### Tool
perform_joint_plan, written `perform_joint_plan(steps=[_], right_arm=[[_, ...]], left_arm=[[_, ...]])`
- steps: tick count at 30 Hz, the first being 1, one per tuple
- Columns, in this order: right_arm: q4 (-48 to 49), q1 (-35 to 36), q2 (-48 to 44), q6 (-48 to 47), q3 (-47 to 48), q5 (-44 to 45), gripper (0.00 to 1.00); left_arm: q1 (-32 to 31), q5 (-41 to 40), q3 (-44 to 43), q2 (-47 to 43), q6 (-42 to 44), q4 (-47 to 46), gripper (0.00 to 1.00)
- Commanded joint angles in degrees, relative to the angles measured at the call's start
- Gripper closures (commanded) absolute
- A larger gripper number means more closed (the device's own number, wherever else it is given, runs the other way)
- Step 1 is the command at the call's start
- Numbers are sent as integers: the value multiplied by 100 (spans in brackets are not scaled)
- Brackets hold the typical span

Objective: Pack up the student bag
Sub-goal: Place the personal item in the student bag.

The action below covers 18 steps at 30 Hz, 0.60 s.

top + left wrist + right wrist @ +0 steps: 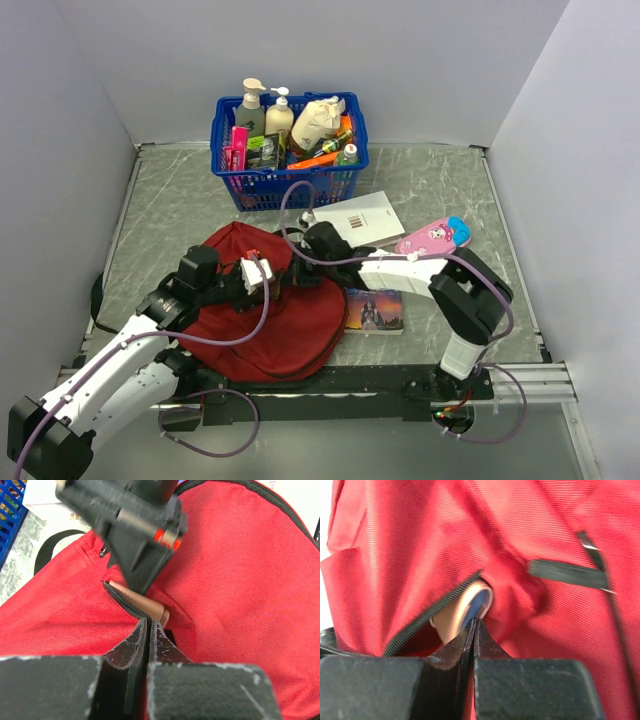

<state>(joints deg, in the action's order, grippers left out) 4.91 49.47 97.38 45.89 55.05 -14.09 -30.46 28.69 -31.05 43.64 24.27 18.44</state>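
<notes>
The student bag (pixel 300 330) is a dark-red backpack lying flat between both arms. Its zipper slit (pixel 122 600) gapes, and a tan rounded object (pixel 147 604) shows inside. My left gripper (pixel 149 624) is shut on the black zipper edge of the bag (pixel 240 580). My right gripper (pixel 475 623) is shut, with nothing visible between its fingers. Its tips touch the blue-faced end of the tan object (pixel 472 602), which peeks from the opening in the bag (pixel 555 645). In the top view the left gripper (pixel 262 276) and the right gripper (pixel 296 258) meet over the bag's top.
A blue basket (pixel 285 185) of bottles stands at the back. A white box (pixel 365 215) and a pink pencil case (pixel 435 238) lie right of the bag. A picture-cover book (pixel 375 312) lies against its right side. A black strap (pixel 50 547) loops beside the bag.
</notes>
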Motion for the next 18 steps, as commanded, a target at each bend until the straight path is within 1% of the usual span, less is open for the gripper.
perform_joint_plan(steps=[1, 4, 7, 9, 11, 13, 16, 17, 18], right_arm=[[301, 290, 307, 183, 708, -243, 100], [580, 335, 518, 419, 806, -418, 100], [879, 352, 633, 631, 771, -358, 100], [846, 344, 738, 650, 867, -297, 100], [732, 326, 765, 527, 946, 27, 100], [705, 282, 730, 456, 929, 151, 100], [810, 151, 494, 386, 745, 266, 71], [1036, 116, 396, 334, 527, 188, 54], [1108, 80, 256, 176, 385, 222, 50]], left_arm=[[-48, 418, 11, -57, -89, -516, 96], [-39, 436, 11, -66, -72, -499, 96], [-48, 480, 29, -83, -89, -499, 97], [-48, 497, 29, -92, -107, -499, 96], [-39, 506, 29, -101, -81, -481, 96], [-39, 506, 29, -110, -63, -455, 97], [-30, 550, 55, -154, -45, -411, 96], [-39, 550, 72, -162, -45, -411, 96], [-30, 550, 107, -171, -45, -402, 96]])
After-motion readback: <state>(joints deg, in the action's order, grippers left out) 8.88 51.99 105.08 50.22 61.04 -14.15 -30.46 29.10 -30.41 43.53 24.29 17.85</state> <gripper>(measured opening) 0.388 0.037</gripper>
